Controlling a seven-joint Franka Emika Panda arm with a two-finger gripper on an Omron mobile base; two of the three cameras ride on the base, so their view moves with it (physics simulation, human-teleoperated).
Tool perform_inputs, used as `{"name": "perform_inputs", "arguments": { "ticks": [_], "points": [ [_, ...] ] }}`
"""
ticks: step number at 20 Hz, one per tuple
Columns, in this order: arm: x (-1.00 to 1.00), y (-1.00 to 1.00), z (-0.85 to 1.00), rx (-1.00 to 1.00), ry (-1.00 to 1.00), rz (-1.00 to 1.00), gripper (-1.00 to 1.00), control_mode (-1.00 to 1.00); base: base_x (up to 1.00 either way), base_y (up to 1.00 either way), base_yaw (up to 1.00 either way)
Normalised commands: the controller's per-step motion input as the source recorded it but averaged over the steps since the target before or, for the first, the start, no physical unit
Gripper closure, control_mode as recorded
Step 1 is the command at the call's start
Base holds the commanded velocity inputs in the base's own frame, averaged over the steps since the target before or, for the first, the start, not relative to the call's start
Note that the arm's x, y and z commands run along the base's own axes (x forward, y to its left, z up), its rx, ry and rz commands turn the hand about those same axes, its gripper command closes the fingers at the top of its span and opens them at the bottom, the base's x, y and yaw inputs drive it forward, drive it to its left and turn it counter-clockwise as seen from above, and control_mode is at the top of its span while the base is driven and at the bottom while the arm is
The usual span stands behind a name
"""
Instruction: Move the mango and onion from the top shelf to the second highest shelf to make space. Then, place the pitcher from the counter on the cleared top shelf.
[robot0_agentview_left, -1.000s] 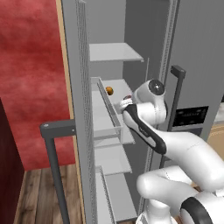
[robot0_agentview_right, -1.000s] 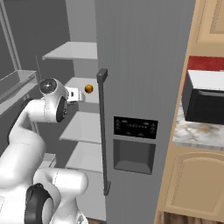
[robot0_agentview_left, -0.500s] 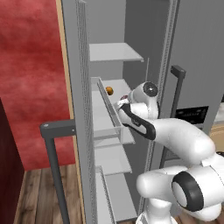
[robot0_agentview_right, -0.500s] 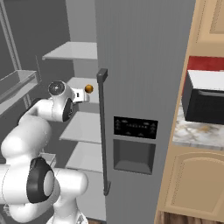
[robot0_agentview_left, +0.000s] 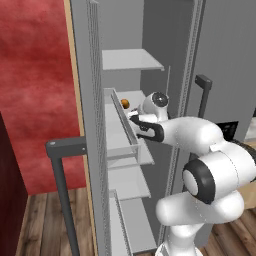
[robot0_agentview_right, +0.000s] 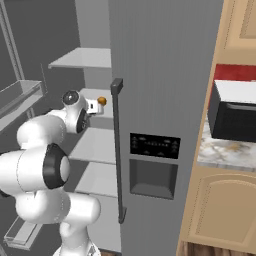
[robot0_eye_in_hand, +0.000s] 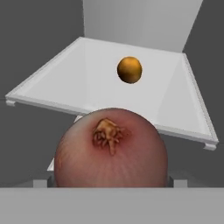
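The onion (robot0_eye_in_hand: 111, 148), a maroon-brown ball, looms large at the bottom of the hand view, and my gripper (robot0_agentview_left: 133, 118) is shut on it just in front of the second highest shelf (robot0_eye_in_hand: 78, 85). It hides my fingertips. The small orange-yellow mango (robot0_eye_in_hand: 129, 69) lies farther back on that same shelf, apart from the onion, and appears too as the mango (robot0_agentview_left: 124, 103) and the mango (robot0_agentview_right: 101, 100). The top shelf (robot0_agentview_left: 132, 60) above is bare. The pitcher is out of view.
The open fridge door, on my left, carries a clear-walled bin (robot0_agentview_left: 125, 135) close beside my forearm and a dark handle (robot0_agentview_left: 62, 150). The closed right door has a dark handle (robot0_agentview_right: 117, 150). A black microwave (robot0_agentview_right: 235, 112) stands on the marble counter (robot0_agentview_right: 222, 150).
My arm has reached further into the fridge, carrying the onion towards the second highest shelf and closer to the mango. The mango has not moved.
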Motion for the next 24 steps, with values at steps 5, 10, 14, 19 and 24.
{"name": "perform_inputs", "arguments": {
  "ticks": [5, 10, 14, 19, 24],
  "points": [
    [0.49, 0.0, -0.05, 0.0, 0.0, 0.0, 1.0, -1.0, 0.0, 0.0, 0.0],
    [0.49, 0.0, -0.2, 0.0, 0.0, 0.0, 1.0, -1.0, 0.0, 0.0, 0.0],
    [0.6, 0.0, -0.29, 0.0, 0.0, 0.0, 1.0, -1.0, 0.0, 0.0, 0.0],
    [0.63, 0.0, -0.34, 0.0, 0.01, 0.0, 1.0, -1.0, 0.0, 0.0, 0.0],
    [0.62, 0.01, -0.27, 0.0, 0.0, 0.0, 1.0, -1.0, 0.0, 0.0, 0.0]
  ]
}}
